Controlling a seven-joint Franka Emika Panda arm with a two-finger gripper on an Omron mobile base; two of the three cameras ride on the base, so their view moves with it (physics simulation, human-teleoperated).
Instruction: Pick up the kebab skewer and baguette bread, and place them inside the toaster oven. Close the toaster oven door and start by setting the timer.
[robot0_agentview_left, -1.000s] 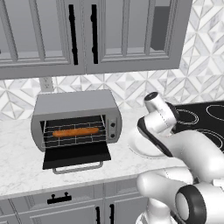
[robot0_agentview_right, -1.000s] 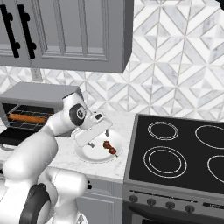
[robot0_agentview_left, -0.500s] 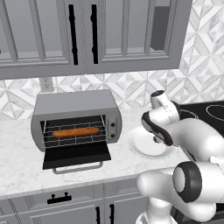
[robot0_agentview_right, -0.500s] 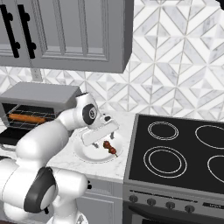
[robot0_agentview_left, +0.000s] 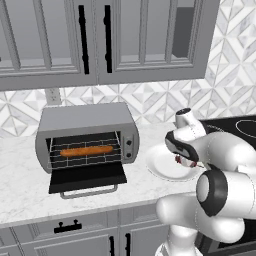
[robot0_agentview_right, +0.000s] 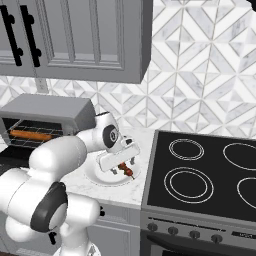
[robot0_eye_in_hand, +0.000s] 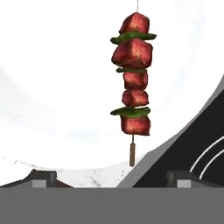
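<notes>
Marble desk (robot0_agentview_left: 20, 185) from the left: bread (robot0_agentview_left: 86, 150) on the rack of the open oven (robot0_agentview_left: 87, 140), arm now swung right over the plate (robot0_agentview_left: 160, 167). From the right, hand (robot0_agentview_right: 118, 159) lowered above the skewer (robot0_agentview_right: 127, 171); hand view, jaws wide and empty, skewer (robot0_eye_in_hand: 132, 85) off-centre on the plate, so likely grasp next.

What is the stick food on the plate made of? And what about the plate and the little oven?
The kebab skewer looks like dark red meat chunks with thin green slices between, on a thin brownish stick, maybe wood. The plate is plain smooth white, probably ceramic, though its look leaves that open. The toaster oven looks like matte grey metal, with a wire rack inside.
</notes>
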